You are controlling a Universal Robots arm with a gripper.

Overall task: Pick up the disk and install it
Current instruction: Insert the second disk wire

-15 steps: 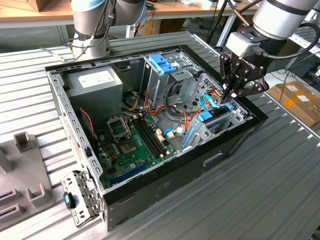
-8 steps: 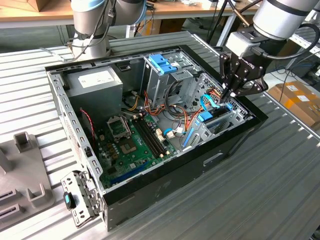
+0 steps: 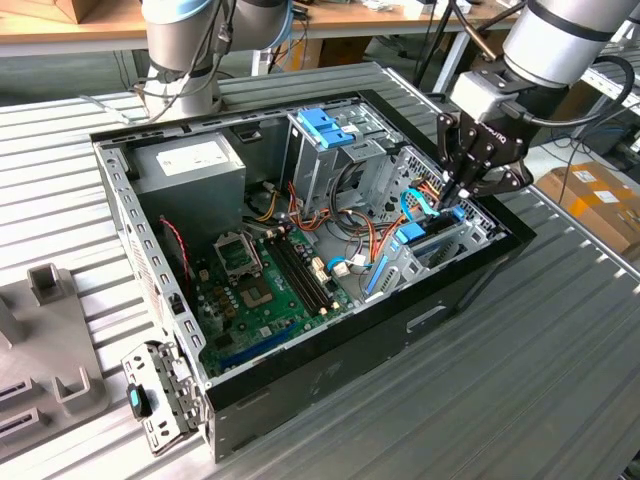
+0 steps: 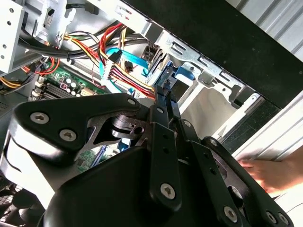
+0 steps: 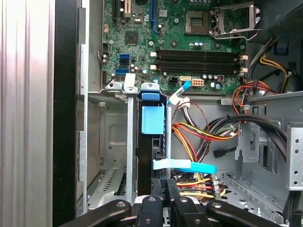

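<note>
The disk point(image 5: 152, 142) stands on edge in the drive cage point(image 5: 111, 137) at the front corner of the open computer case point(image 3: 300, 390), its light-blue rail tab uppermost in the first wrist view and its dark body running down into the bay between the cage's grey uprights. Its long axis lies along the slot, pointing from the motherboard point(image 5: 189, 42) side straight toward the gripper point(image 5: 163, 196), whose black fingers point(image 5: 173, 198) meet the disk's near end; they sit close together about that edge, apparently pinching it, though the contact itself is partly hidden. In the exterior view the gripper point(image 3: 462, 190) hangs just over the cage, at the end of the case opposite the grey power-supply box point(image 3: 190, 165), with the arm reaching in from the exterior view's right. A pale-blue flat cable point(image 5: 184, 165) crosses just beside the disk, and bundled red, yellow and orange wires point(image 5: 199, 135) lie next to the cage on its inner side. In the second wrist view a person's hand point(image 4: 272, 172) rests outside the case wall, near the cage.
</note>
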